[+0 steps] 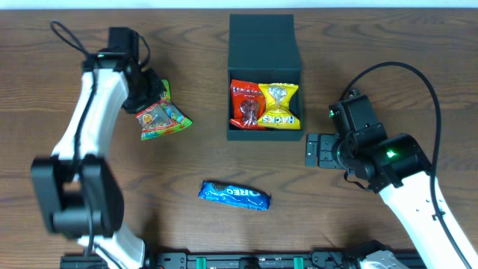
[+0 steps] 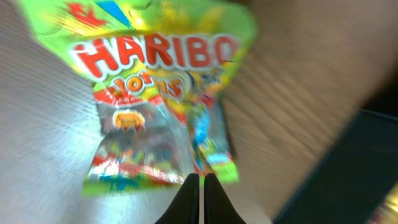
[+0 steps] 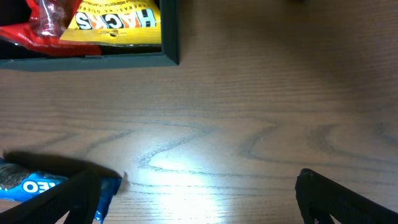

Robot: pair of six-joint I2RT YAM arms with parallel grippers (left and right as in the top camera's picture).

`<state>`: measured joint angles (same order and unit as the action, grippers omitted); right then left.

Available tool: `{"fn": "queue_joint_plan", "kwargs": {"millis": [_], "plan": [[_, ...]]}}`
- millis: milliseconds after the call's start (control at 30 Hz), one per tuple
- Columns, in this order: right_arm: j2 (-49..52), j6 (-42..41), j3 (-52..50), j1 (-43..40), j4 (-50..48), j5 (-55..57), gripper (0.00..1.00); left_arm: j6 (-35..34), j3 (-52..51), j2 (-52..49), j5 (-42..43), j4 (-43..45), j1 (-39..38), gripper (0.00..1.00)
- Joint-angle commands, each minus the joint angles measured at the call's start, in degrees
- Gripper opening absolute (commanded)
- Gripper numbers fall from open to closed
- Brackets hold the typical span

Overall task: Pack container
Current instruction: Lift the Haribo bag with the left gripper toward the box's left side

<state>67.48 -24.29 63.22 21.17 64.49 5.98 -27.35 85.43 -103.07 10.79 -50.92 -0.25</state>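
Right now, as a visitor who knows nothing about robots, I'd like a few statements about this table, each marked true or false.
1. The dark teal-black square cardboard box has its flap lid open. True.
2. The box holds a red snack packet and a yellow snack packet. True.
3. The blue Oreo packet lies inside the box. False: it lies on the wooden table, outside the box.
4. The right gripper holds a snack. False: its fingers are spread open and empty, beside the box.
5. The left gripper is shut on the green Haribo gummy bag. True.
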Motion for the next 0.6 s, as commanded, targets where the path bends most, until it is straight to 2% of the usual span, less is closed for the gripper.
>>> {"fn": "queue_joint_plan", "kwargs": {"millis": [0, 33, 100, 233, 333, 400, 567], "plan": [[-0.5, 0.6, -0.2, -0.2, -0.3, 0.0, 0.99, 3.2, 0.5, 3.9, -0.5, -1.2, -0.3, 0.06], [-0.5, 0.6, -0.2, -0.2, -0.3, 0.0, 0.99, 3.4, 0.5, 4.4, -1.4, -1.4, -0.3, 0.13], [-0.5, 0.6, -0.2, -0.2, -0.3, 0.0, 0.99, 4.8, 0.5, 4.4, -2.4, -1.6, -0.3, 0.54], [-0.5, 0.6, -0.2, -0.2, -0.3, 0.0, 0.99, 5.7, 0.5, 2.5, -3.4, -1.8, -0.6, 0.57], [-0.5, 0.6, -0.2, -0.2, -0.4, 0.0, 0.99, 5.7, 0.5, -0.1, -7.6, -1.3, -1.9, 0.58], [-0.5, 0.6, -0.2, -0.2, -0.4, 0.0, 0.99, 5.8, 0.5, -2.5, -8.7, -0.2, -2.8, 0.67], [-0.5, 0.6, -0.2, -0.2, -0.3, 0.0, 0.99, 5.7, 0.5, -7.6, -8.3, 3.7, -3.6, 0.73]]}}
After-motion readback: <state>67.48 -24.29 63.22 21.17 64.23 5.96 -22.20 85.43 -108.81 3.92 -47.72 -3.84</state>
